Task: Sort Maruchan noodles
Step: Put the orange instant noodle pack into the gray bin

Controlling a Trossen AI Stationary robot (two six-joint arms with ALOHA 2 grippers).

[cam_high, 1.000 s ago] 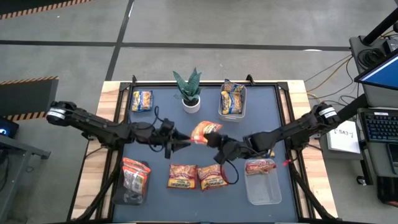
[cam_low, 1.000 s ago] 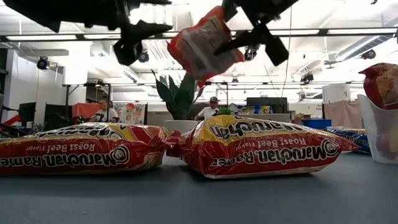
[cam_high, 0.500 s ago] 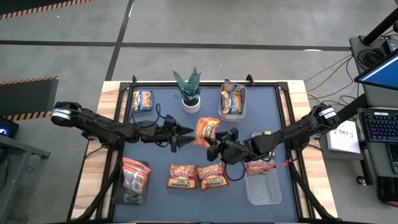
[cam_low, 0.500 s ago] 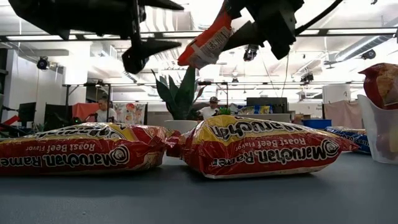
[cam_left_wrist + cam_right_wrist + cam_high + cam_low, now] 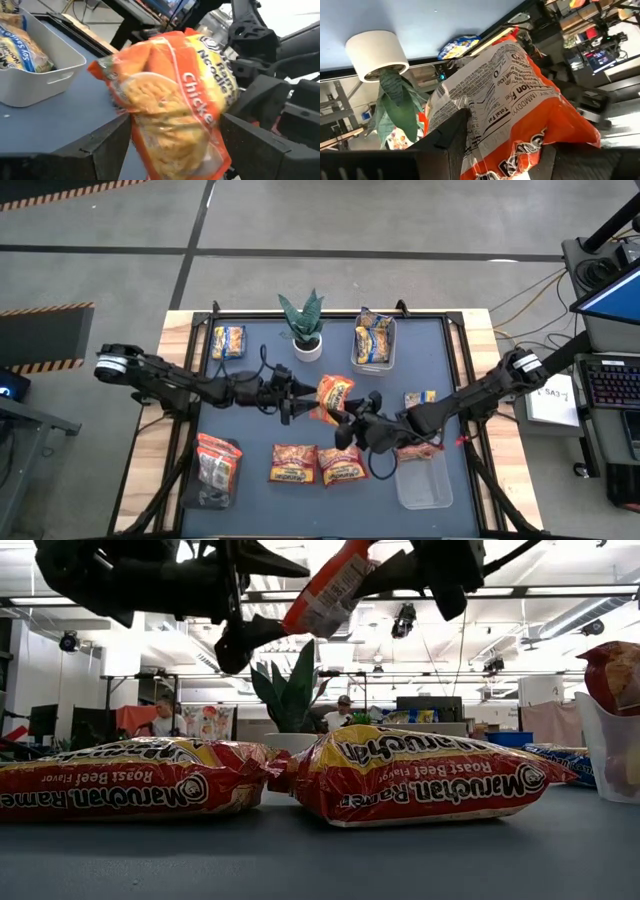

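Orange plastic chicken-flavour ramen packet (image 5: pixel 332 393) held up in the air above the middle of the dark blue table top (image 5: pixel 255 435), clear of the surface. Pinched at one end by the right gripper (image 5: pixel 348 420), fingers pressed onto the wrapper, back label showing in the right wrist view (image 5: pixel 520 95). Left gripper (image 5: pixel 303 394) reaching in from the other side, fingers spread wide with the packet's free end between them (image 5: pixel 170 100), not closed on it. Seen from table height, packet (image 5: pixel 330 590) tilted overhead between the two dark grippers.

Two red-and-yellow roast beef ramen packets lying flat side by side near the front edge, one (image 5: pixel 294 463) just beside the other (image 5: pixel 343 465), both filling the low view (image 5: pixel 130 790) (image 5: pixel 420 775). Another red packet (image 5: pixel 418 447) resting over the rim of the clear plastic bin (image 5: pixel 425 485) at the front right. Yellow-and-blue packets standing in the clear bin at the back (image 5: pixel 373 342), one lying flat at the back left (image 5: pixel 229 341), a small one on the right (image 5: pixel 420 397). Orange-red packet in the front-left bin (image 5: pixel 217 465). Small green potted plant in a white pot (image 5: pixel 306 330) at the back centre
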